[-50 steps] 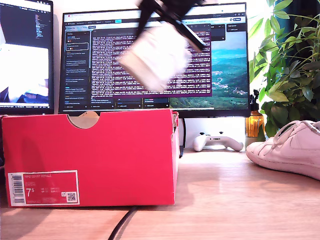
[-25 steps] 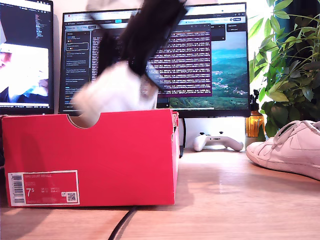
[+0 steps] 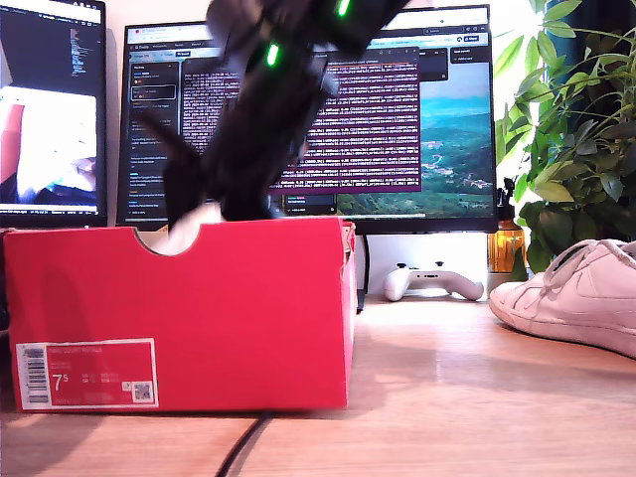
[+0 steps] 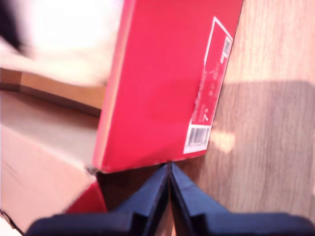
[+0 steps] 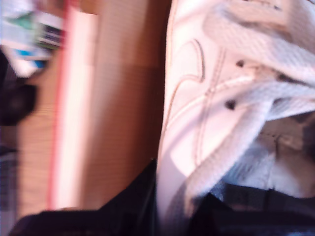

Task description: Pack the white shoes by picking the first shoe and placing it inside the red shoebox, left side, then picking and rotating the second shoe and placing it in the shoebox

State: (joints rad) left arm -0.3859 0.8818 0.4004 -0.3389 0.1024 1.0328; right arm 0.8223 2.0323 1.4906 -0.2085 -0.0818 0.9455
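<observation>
first shoe going down into the box, second one waiting

in the exterior view, going left to right: the large bright red cardboard shoebox (image 3: pixel 179 313) with the semicircular notch in its rim and a white barcode label stands on the wooden counter (image 3: pixel 447 397) at about 9 o'clock from the frame's centre. a black arm reaches down into it from 12 o'clock, and a sliver of white shows through the notch. the second wrist view shows that white thing close up: a white low-top leather sneaker with white laces (image 5: pixel 221 98), its long axis running along the box's cardboard wall, right at the jaws of my second gripper (image 5: pixel 187 211), which looks clenched on it, though blur hides the fingertips. my first gripper (image 4: pixel 170 196) has its blue jaws pressed together on nothing, looking along the outside of the box at the label side.

further right, at about 3 o'clock, the second white leather sneaker (image 3: pixel 571 293) lies on the counter well apart from the box. in my judgement my first gripper is the free one to fetch it.

count: two shoes, one box, two grippers.
</observation>
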